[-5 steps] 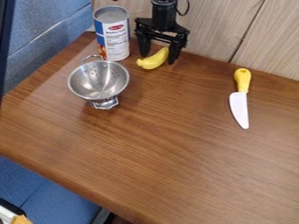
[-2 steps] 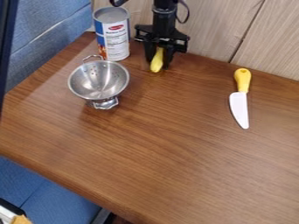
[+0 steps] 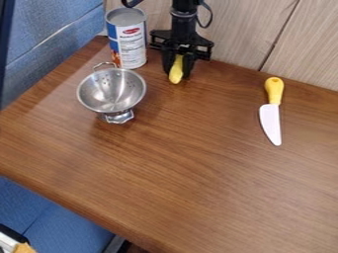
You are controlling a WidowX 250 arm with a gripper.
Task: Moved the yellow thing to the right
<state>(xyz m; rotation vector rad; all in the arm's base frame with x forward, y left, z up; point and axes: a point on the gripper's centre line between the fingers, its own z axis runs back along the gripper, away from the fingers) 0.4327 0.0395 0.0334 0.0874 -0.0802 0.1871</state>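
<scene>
At the back of the table, right of the can, my gripper [image 3: 177,73] points down, shut on a yellow banana [image 3: 176,70]. The banana is held between the two fingers, its lower end sticking out toward the table's front. Its upper end is hidden by the gripper. Whether it touches the tabletop I cannot tell.
A metal colander [image 3: 111,91] stands at the left, with a tall can [image 3: 127,41] behind it. Over at the right lies a knife [image 3: 271,118] with a yellow handle and white blade. A wooden wall panel [image 3: 244,29] borders the wooden table [image 3: 185,168] behind.
The gripper has closed on the banana, which has turned from slanting sideways to pointing toward the front. Most recently both have shifted very slightly left.
</scene>
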